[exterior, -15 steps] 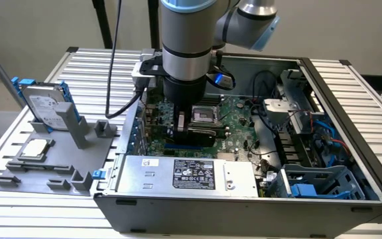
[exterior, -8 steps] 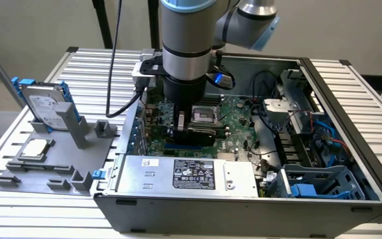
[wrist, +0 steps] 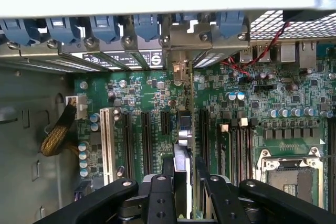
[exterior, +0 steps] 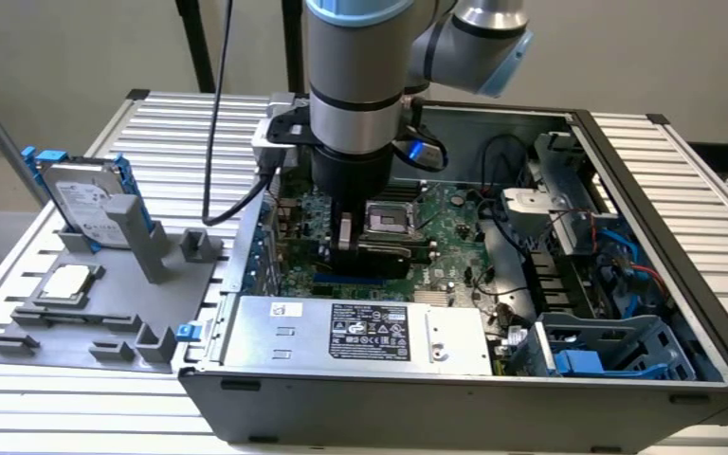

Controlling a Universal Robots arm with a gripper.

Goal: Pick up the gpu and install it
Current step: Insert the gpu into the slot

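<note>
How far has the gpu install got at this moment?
Done: the gpu is picked up and carried inside the open computer case. In hand: the hand grips the card edge-on between its fingers, directly over the motherboard among the expansion slots, its bracket end toward the rear slot openings. Left: whether it is fully seated cannot be told; the hand has not let go.

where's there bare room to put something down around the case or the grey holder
Free: the slatted table on the exterior view's right of the computer case, and the strip in front of the grey fixture tray. Crowded: the tray holds the hard drive and CPU chip; inside the case the gripper holds the gpu over the motherboard.
</note>
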